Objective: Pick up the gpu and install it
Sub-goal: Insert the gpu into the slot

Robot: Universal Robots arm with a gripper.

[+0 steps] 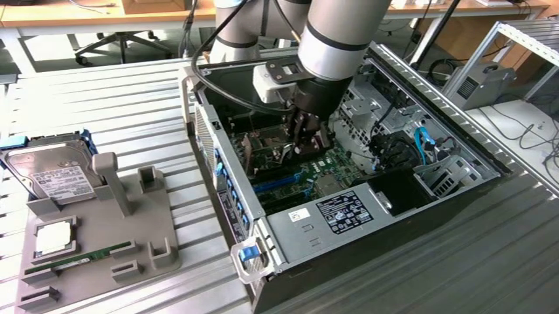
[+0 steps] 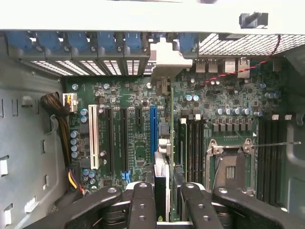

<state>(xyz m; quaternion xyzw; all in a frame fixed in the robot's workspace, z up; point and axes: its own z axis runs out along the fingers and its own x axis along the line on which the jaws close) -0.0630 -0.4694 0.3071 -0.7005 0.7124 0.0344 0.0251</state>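
Fingers: closed on the gpu [image 2: 161, 191], which I hold edge-on between my fingers [image 2: 142, 205] over the motherboard [image 2: 138, 143].
Gpu place: just beside the blue slot [image 2: 153, 129], silver bracket [image 2: 164, 59] toward the case's rear wall [image 2: 95, 45].
Advice: I judge it best to stay square to the slot and press evenly.

A ribbed metal table [image 1: 105, 98] is lit brightly at the exterior view's left, a wooden desk [image 1: 96, 14] with an office chair [image 1: 118, 40] beneath it is seen behind, and a metal rack [image 1: 524, 46] is placed at the exterior view's right.
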